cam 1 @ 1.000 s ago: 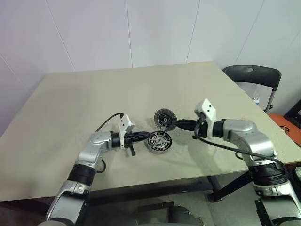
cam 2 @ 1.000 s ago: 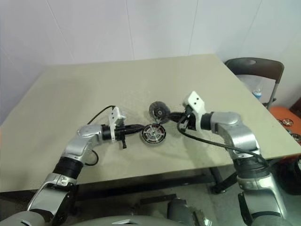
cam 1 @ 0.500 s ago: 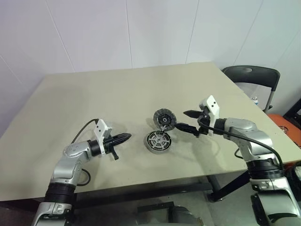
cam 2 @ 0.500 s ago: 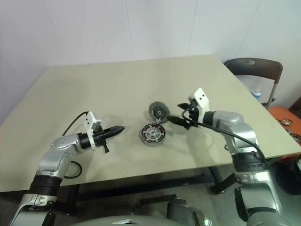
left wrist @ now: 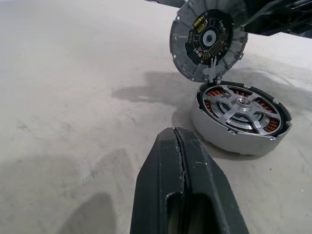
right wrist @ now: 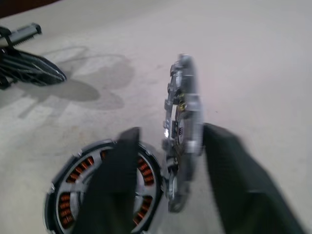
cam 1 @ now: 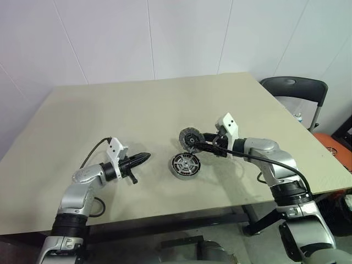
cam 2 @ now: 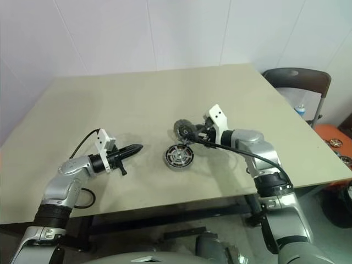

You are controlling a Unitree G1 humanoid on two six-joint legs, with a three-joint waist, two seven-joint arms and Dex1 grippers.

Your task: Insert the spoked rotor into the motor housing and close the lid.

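The motor housing lies flat on the table, copper windings showing between the arms of the silver spoked rotor seated inside it. Its round lid, silver-rimmed with a dark centre, stands upright at the housing's far rim. My right gripper reaches in from the right and straddles the lid, jaws open with a gap on one side. My left gripper is shut and empty, a short way left of the housing, pointing at it.
The beige table has free room all around the housing. A black chair stands past the table's right edge, with an orange object on the floor beyond it.
My left gripper drew back leftward from the housing. My right gripper let go of the lid, opened wide, then came back in around it with narrower jaws. The lid stayed upright.
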